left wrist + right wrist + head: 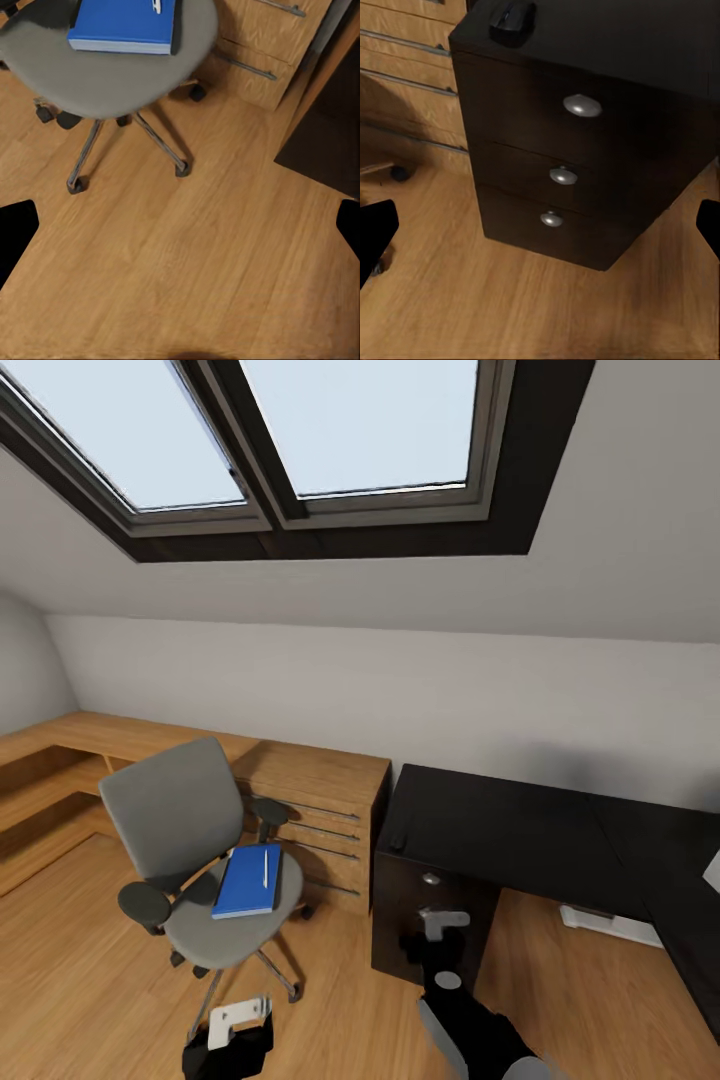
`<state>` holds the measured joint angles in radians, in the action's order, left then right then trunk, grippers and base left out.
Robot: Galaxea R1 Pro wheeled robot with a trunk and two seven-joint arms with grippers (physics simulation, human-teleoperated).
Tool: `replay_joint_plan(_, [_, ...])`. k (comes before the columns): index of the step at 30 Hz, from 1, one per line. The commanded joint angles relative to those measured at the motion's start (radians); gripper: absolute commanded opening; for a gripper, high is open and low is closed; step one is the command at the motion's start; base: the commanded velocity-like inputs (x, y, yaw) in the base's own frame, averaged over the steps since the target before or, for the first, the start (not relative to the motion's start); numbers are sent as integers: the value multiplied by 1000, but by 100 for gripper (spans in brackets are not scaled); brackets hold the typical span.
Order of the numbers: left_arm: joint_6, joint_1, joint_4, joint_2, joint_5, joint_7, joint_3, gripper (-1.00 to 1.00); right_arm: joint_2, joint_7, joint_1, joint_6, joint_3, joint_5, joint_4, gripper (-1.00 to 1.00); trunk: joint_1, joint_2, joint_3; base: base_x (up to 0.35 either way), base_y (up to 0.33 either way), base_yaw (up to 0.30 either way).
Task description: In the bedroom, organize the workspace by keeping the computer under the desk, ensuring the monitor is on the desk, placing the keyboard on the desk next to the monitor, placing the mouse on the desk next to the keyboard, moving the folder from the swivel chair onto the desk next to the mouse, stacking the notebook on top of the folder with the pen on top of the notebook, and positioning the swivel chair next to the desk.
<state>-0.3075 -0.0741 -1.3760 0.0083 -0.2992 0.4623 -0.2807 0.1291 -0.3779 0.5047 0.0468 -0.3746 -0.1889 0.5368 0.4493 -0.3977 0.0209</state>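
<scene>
Grey fabric swivel chair (195,860) sits on light wood floor (80,970), ahead of the left gripper (232,1028), which hangs well above the floor. Head view: blue folder (247,881) lies flat on the seat, w/ white pen (265,866) resting on it. Can't make out a notebook on the folder. Wooden dresser (318,810) w/ bar handles stands behind the chair, just beside the black desk (510,830). Right gripper (440,950) hangs in front of the desk's drawer unit, close to it. White boxy piece, prob the computer (608,923), shows under the desk, off to the right gripper's right. Skylight windows (300,430) overhead. Can't tell from here how far either gripper is open.

Left wrist view: fingertips (16,229) are dark shapes at both edges, spread wide, nothing between them but bare floor (180,270). Chair (105,71) is ahead of the gripper, chrome legs and casters on the floor; folder (124,26) on the seat, pen (156,6) end just visible on it. Dresser (266,37) drawers beyond, desk (330,142) corner to one side.

Right wrist view: fingertips (375,236) also wide apart, holding nothing. Desk (585,142) drawer unit straight ahead, three round silver knobs (563,175) down its front. Black mouse (513,21) sits on the desktop nr the corner, beyond the gripper. Dresser (405,67) beside the unit.
</scene>
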Motion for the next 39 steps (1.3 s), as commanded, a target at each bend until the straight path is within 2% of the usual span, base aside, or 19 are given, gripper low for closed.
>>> replay_joint_plan(1, [-2,0,39,1,-7,7,-2,100,3,-7,2,55,-8,-9,-63,100,1,-2,2,-2,0,0])
replay_joint_plan(6, [3,0,162,1,-7,5,5,100,17,-7,2,202,-8,-8,-232,100,1,-2,2,-1,0,0])
replay_joint_plan(7, [31,0,267,2,-8,3,19,100,30,-6,2,279,-7,-7,-360,100,1,-2,2,0,0,0])
replay_joint_plan(13, [133,0,421,1,-6,3,32,100,34,3,0,384,-5,-10,-498,100,1,-2,2,0,0,0])
replay_joint_plan(17, [179,0,462,-3,-5,3,34,100,34,24,-8,453,-4,-12,-540,100,1,-2,2,0,0,0])
replay_joint_plan(21, [199,0,479,-5,-6,2,35,100,30,35,-19,484,-2,-11,-555,100,1,-2,2,0,0,-2])
replay_joint_plan(33, [207,0,486,-5,-5,2,35,100,30,65,-23,494,-2,-12,-560,100,1,-2,2,-5,0,-185])
replay_joint_plan(39, [207,0,486,-5,-5,2,35,100,29,95,-23,493,-1,-13,-560,100,1,-2,2,-179,0,-257])
